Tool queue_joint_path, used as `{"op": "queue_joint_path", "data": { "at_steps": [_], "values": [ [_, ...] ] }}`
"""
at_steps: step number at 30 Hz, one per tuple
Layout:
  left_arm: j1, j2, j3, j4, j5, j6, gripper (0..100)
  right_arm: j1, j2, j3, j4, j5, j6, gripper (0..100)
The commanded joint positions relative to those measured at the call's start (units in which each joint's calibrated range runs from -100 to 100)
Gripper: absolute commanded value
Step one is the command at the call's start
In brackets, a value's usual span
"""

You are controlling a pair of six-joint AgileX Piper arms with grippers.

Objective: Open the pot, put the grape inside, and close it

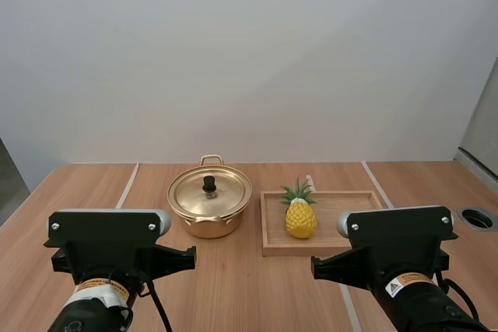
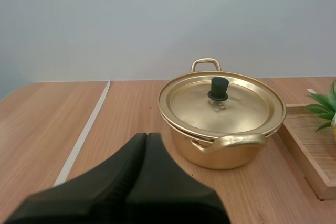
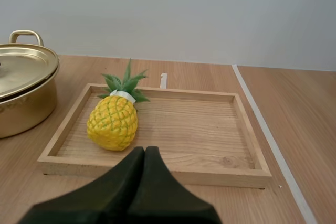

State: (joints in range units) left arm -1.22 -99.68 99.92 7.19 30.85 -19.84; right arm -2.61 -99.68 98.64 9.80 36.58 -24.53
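High view: a round gold metal pot [image 1: 209,206] stands at centre frame, its flat gold lid [image 1: 210,190] with a black knob seated on the rim. To its right, a shallow rectangular wooden tray [image 1: 327,227] holds a small yellow pineapple with a green crown [image 1: 300,214] in its left half, lying with the crown toward the far edge. No grape is visible on the table — the fruit present is a pineapple, contrary to the task wording. Both arms sit at the lower edge of the frame, the left just short of the pot, the right overlapping the tray's near right corner in view.

Left wrist view: the left gripper [image 2: 146,139] has its black fingers pressed together as one wedge, empty, short of the pot. The lid is closed; the knob stands upright.

Right wrist view: the right gripper [image 3: 145,151] likewise has its fingers pressed together, holding nothing, just before the tray's near rail with the pineapple beyond it.

Step in hand: the closed lid fits either a pot awaiting opening or one already shut — but the fruit lies outside on the tray. Any grasp calls for the fingers to spread beforehand.
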Motion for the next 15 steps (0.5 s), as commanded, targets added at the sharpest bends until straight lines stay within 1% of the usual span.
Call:
{"op": "queue_joint_path", "data": {
  "at_steps": [1, 15],
  "values": [
    [0.04, -0.32, 0.08, -0.91, -0.96, -0.71, 0, -0.2, -0.32, 1.18, 0.24, -2.7, -0.08, 0],
    [0.04, -0.32, 0.08, -0.91, -0.96, -0.71, 0, -0.2, -0.32, 1.36, 0.24, -4.32, -0.08, 0]
  ]
}}
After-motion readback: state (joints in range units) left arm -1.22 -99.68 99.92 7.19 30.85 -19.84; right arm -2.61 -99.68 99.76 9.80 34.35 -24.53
